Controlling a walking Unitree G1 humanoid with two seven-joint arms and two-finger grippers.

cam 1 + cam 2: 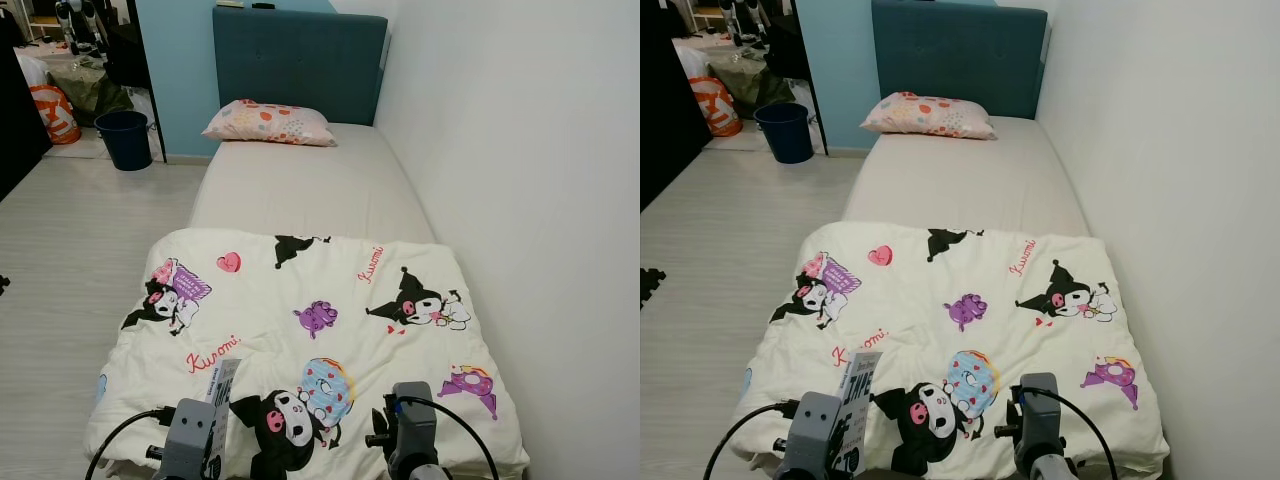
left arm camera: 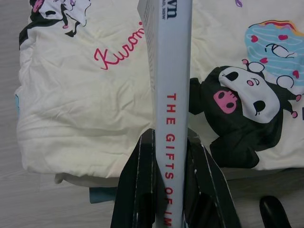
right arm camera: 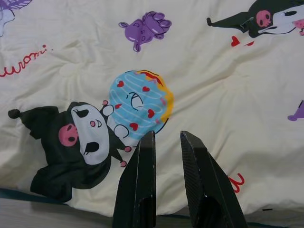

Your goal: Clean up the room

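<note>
At the foot of the bed, we stand over a folded cream quilt printed with cartoon figures, which covers the near half of the mattress. Our left gripper is clenched on a grey book, fingers pressing both covers, spine facing the wrist camera with red lettering along it; the book hangs upright above the quilt's near left corner. Our right gripper hovers over the quilt near a blue doughnut print, its jaws a little apart and holding nothing. A patterned pillow lies at the far end against the teal headboard. A dark blue bin sits on the pale wood floor to the left
</note>
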